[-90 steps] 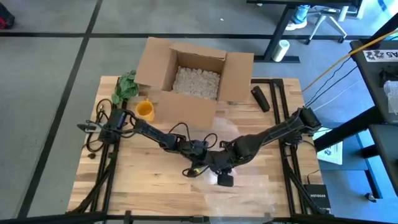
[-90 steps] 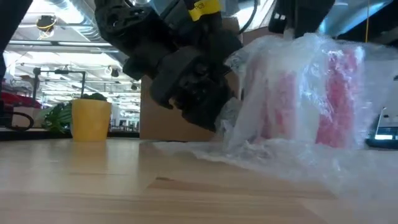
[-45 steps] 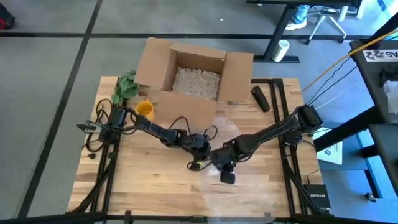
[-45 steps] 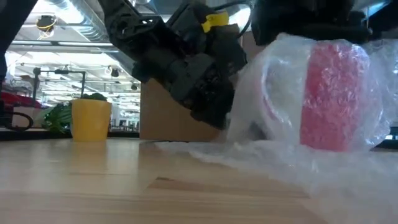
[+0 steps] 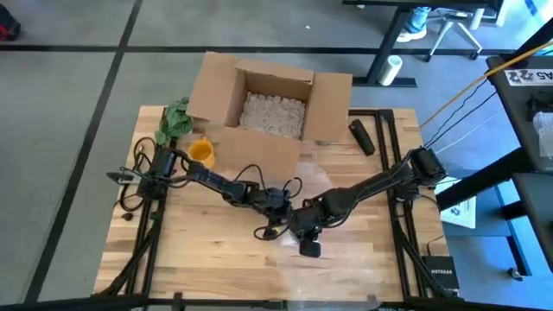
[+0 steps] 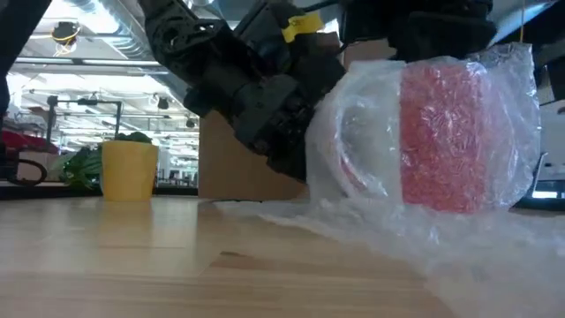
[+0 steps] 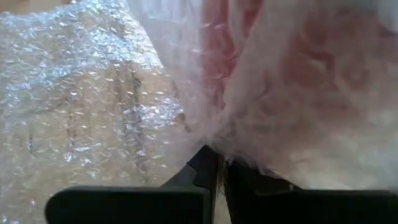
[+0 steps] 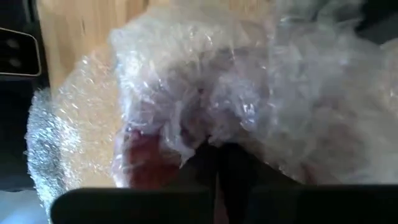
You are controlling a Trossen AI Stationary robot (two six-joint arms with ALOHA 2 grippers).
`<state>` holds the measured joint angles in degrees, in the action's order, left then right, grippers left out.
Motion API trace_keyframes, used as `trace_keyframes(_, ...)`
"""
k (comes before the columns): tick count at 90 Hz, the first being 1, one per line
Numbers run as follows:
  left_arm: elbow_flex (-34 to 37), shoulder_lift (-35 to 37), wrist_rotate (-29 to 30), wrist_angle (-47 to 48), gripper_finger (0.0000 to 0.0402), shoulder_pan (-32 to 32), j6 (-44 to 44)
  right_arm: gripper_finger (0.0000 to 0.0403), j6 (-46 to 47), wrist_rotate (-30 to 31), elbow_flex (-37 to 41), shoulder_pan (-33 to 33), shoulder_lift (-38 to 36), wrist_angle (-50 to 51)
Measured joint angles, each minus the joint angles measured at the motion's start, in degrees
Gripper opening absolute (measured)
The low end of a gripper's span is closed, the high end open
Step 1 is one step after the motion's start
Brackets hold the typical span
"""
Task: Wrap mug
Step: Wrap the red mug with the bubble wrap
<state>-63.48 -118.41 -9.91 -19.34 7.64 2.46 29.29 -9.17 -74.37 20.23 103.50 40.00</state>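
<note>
A red mug (image 6: 434,132) stands upright inside clear bubble wrap (image 6: 353,177), with its handle (image 6: 340,150) toward the table's left. It sits near the table's front middle, between my two grippers. My left gripper (image 5: 278,210) comes at it from the left and is shut on the wrap. My right gripper (image 5: 304,231) is above and just behind the mug, also shut on the wrap. The loose tail of the wrap (image 5: 333,259) lies spread on the table. My left gripper pinches a gathered fold of bubble wrap (image 7: 214,142) at the mug's side between its two fingers (image 7: 202,168). It slants down from the table's left (image 6: 265,115). My right gripper pinches bunched bubble wrap (image 8: 214,135) lying over the mug, coming from above. The wrap is drawn around the mug, and its lower edge (image 6: 388,230) trails on the table.
A yellow cup (image 5: 201,153) and a green bundle (image 5: 175,118) sit at the far left. An open cardboard box (image 5: 268,108) of packing filler stands at the far middle. A black object (image 5: 361,136) lies to its right. Bare wood shows at the near left (image 5: 190,250).
The wrapped mug has shifted toward the table's left and turned from tilted to upright, so its handle now shows on the left. The wrap has been pulled closer around it. My left gripper has drawn slightly toward the far edge, staying shut on the wrap.
</note>
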Motion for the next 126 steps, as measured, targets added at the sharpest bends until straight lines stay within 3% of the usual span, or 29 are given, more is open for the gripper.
trace_keyframes(24,0.0,0.0,0.0,0.9,0.0,0.0,0.1,0.004,-0.7,-1.0,-3.6,0.0,0.0,5.6)
trace_keyframes(54,0.0,0.0,0.0,0.9,0.0,0.0,0.1,0.0085,-1.1,0.8,-14.7,0.1,0.0,19.1)
trace_keyframes(77,0.0,0.0,0.0,0.9,0.0,0.0,0.1,0.0077,-1.2,3.1,-19.9,2.3,-0.1,21.2)
trace_keyframes(93,0.0,0.0,0.0,0.8,0.0,0.0,0.0,0.0009,-1.3,2.8,-18.2,3.2,-0.1,20.0)
trace_keyframes(126,0.0,0.0,0.2,1.0,0.0,2.0,-0.3,0.0002,-4.2,3.7,-13.0,2.2,-0.1,11.7)
